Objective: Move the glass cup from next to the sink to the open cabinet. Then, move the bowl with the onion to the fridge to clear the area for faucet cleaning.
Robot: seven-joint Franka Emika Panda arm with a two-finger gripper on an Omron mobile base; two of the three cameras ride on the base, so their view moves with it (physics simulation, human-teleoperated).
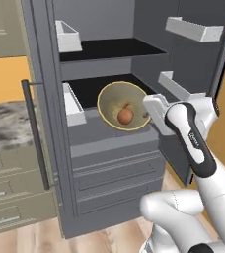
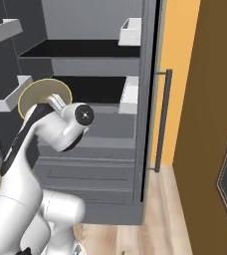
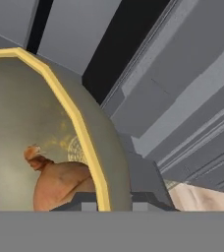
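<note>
Gripping bowl [image 1: 115, 106] rim, pincer [image 3: 106, 199], onion [image 1: 125, 115] inside

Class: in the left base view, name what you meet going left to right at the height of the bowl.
Fridge door handle → white door bin → bowl → onion → end effector
</note>
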